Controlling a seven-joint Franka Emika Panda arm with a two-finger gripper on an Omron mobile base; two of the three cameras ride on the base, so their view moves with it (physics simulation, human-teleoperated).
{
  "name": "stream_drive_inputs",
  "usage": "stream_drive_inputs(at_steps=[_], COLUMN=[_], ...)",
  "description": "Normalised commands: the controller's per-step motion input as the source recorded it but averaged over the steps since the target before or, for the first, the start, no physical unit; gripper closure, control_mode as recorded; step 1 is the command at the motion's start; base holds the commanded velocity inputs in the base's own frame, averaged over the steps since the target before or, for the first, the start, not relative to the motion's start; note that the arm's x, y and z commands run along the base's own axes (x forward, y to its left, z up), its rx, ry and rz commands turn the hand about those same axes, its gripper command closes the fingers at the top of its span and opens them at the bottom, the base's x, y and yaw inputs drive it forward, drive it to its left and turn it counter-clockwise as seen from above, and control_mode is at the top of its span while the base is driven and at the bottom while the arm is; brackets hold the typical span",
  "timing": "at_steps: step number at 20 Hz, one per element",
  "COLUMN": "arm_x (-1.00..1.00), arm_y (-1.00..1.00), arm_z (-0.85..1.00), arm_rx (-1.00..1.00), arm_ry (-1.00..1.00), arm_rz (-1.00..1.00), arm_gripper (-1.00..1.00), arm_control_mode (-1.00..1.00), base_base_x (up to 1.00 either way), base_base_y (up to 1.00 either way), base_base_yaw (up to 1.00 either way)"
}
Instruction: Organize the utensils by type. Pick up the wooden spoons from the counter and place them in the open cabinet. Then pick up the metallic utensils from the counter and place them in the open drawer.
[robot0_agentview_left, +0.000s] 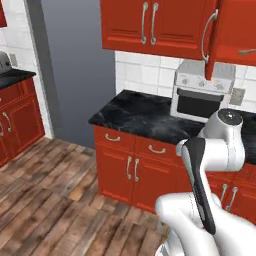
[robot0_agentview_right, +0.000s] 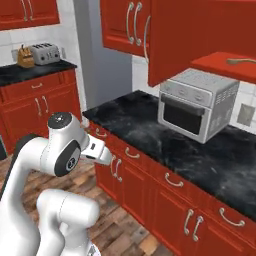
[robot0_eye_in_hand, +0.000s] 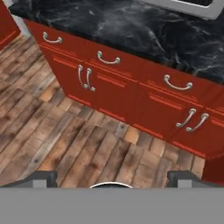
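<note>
**A:** Where are the utensils? I'm looking for two wooden spoons and a metal one.

**B:** I can find only one of them, a wooden spoon in the open upper cabinet. The stretch of black veined counter in sight carries only a white toaster oven; the rest of that stone is bare. I can't tell whether the other spoons lie further along.

**A:** So one has been sorted?

**B:** As far as I can judge, only that wooden spoon is put away. The drawers under the counter all sit flush with their fronts shut, so the open drawer must be elsewhere. An upper cabinet door above the oven hangs swung out, which must be the open cabinet, and its inside is partly in view, with the wooden spoon on the shelf.

**A:** And the claw?

**B:** The gripper is spread wide with nothing between its fingertips. It is well apart from the counter and pointing down at the wooden floor and the red cabinet fronts.

**A:** What's left, then?

**B:** The rest, I'd say: find the other spoons, carry the wooden one up to the cabinet, then drop the metal one in the drawer. My guess is that the base needs to drive along the counter before any reaching begins.
</note>
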Motion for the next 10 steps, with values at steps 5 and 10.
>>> stream_drive_inputs(at_steps=[5,10], arm_x=[0.0,0.0], arm_y=[0.0,0.0], arm_z=[0.0,0.0], arm_rx=[0.0,0.0], arm_ry=[0.0,0.0], arm_rz=[0.0,0.0], arm_gripper=[-1.0,-1.0], arm_control_mode=[1.0,1.0], base_base_x=[-0.17,0.25], base_base_y=[0.28,0.27], base_base_yaw=[1.0,0.87])
